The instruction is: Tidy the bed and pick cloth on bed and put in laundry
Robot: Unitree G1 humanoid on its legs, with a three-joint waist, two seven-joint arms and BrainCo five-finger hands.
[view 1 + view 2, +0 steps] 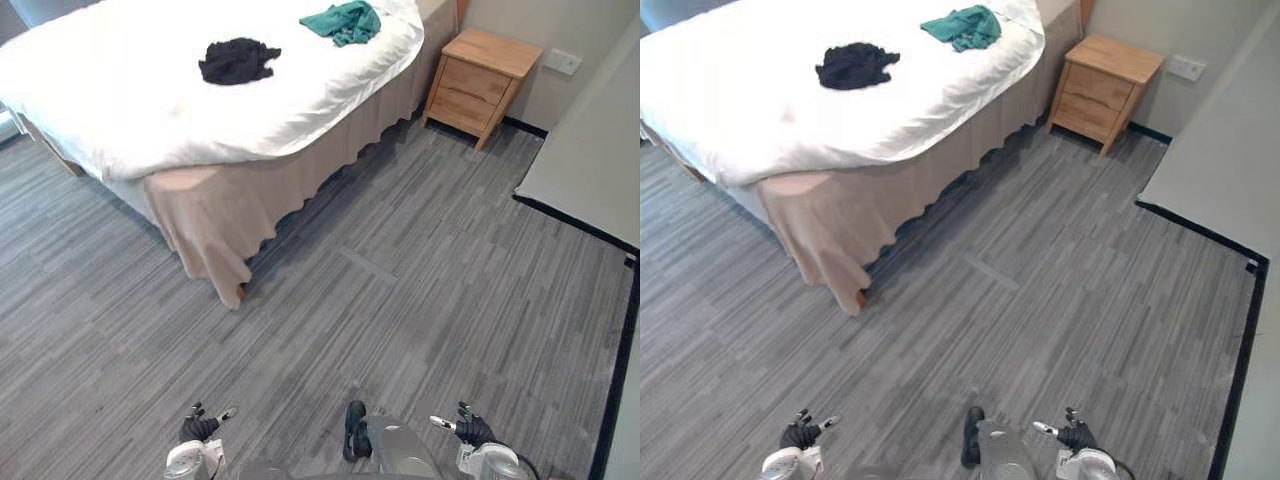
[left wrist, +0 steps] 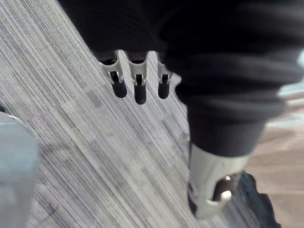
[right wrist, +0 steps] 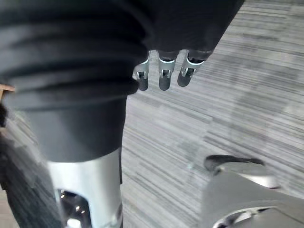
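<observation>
- Crumpled black cloth [image 1: 238, 61] and bunched teal cloth [image 1: 343, 22] lie apart on the white bed [image 1: 130, 110].
- The bed's far end is cut off.
- Left hand [image 1: 200, 428] and right hand [image 1: 470, 430] hang empty with fingers relaxed, above the floor [image 1: 420, 270].

Grey striped floor [image 1: 400, 300]. Wooden two-drawer nightstand [image 1: 483, 82] against pale wall [image 1: 510, 18], just beside bed [image 1: 130, 105]. White plate [image 1: 563, 61] on wall. Even light.
</observation>
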